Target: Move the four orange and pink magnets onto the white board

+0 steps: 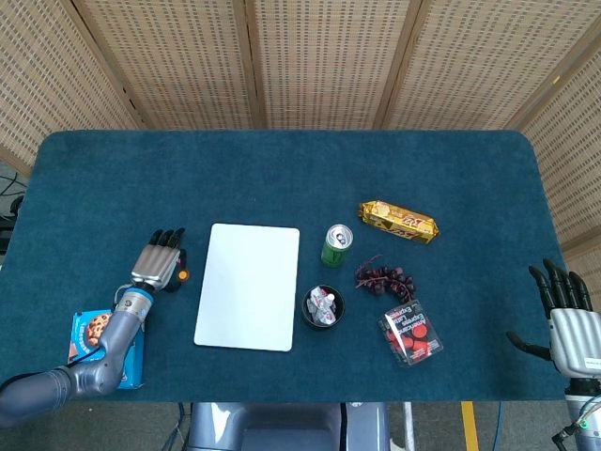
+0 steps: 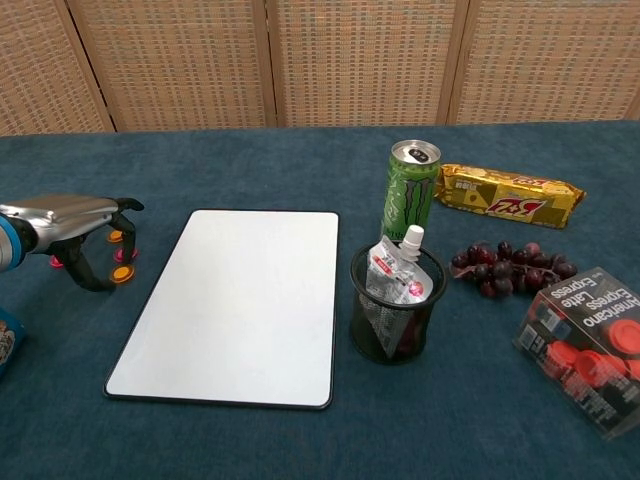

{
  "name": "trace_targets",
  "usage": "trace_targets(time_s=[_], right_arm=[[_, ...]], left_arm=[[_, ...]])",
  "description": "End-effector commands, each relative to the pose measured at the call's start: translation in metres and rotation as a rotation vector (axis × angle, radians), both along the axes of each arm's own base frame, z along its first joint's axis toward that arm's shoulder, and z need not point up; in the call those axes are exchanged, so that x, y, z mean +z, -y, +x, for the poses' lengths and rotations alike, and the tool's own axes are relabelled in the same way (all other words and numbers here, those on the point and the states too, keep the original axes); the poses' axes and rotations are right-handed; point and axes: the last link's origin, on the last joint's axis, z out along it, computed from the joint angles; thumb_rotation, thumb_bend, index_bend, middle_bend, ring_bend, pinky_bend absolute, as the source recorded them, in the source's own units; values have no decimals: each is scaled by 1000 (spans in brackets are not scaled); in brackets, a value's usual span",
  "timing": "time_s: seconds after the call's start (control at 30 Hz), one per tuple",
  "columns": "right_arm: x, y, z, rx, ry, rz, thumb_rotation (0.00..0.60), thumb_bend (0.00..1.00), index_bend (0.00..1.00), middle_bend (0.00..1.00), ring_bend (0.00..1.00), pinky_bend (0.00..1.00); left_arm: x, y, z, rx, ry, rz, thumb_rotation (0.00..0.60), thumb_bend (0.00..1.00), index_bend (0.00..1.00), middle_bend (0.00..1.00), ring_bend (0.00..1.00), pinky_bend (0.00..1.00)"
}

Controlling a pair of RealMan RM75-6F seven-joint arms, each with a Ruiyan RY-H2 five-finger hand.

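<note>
Left hand (image 2: 70, 225) pinching an orange magnet; right hand (image 1: 566, 318) spread, idle.

Colours on the dark teal table cloth (image 2: 250, 440)
White board (image 2: 240, 300) black-edged; magnets (image 2: 122, 256) orange and pink; green can (image 2: 411, 192); gold snack pack (image 2: 510, 196); dark red grapes (image 2: 512, 266); black mesh cup (image 2: 396, 318); silver-and-black left hand (image 2: 70, 220)

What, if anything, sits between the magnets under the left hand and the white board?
Nothing visible. The magnets lie on bare cloth just left of the white board, under the left hand. The can and mesh cup stand on the board's far side.
</note>
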Motion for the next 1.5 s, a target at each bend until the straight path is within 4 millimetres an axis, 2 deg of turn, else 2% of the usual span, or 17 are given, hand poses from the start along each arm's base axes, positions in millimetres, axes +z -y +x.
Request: trace_targets(time_s=[0.03,0.27,0.33,0.6,0.83,1.13,1.2,1.23,1.33,1.4,1.5], right_arm=[[0,0,0,0,1,1,600,53,0,0,0,0],[0,0,0,-1,5,2,600,53,0,0,0,0],[0,0,0,-2,5,2,600,53,0,0,0,0],[1,-1,-1,-6,10,2,600,53,0,0,0,0],[2,-1,-1,-8,12,2,600,53,0,0,0,0],[2,-1,-1,-10,14,2,600,53,0,0,0,0],[2,-1,-1,-10,14,2,600,53,0,0,0,0],[2,-1,-1,-10,14,2,600,53,0,0,0,0],[2,-1,-1,-12,15,2,600,53,0,0,0,0],[2,-1,-2,-13,16,2,600,53,0,0,0,0],[2,-1,-2,-13,17,3,600,53,0,0,0,0]], left_arm=[[6,0,3,-6,9,10,600,319,533,0,0,0],[11,10,27,-58,74,-11,600,320,533,0,0,0],[1,23,44,-104,100,-66,600,320,534,0,0,0],[-28,48,74,-161,96,-156,600,312,534,0,0,0],[-40,44,84,-156,73,-131,600,309,534,0,0,0],[-43,21,88,-114,55,-27,600,302,533,0,0,0],[-44,18,88,-104,46,-29,600,287,478,0,0,0],[-45,17,88,-98,46,-30,600,273,401,0,0,0],[-47,16,89,-83,63,-36,600,230,57,0,0,0],[-46,15,89,-80,76,-35,600,216,1,0,0,0],[-35,10,86,-79,86,-14,600,214,0,0,0,0]])
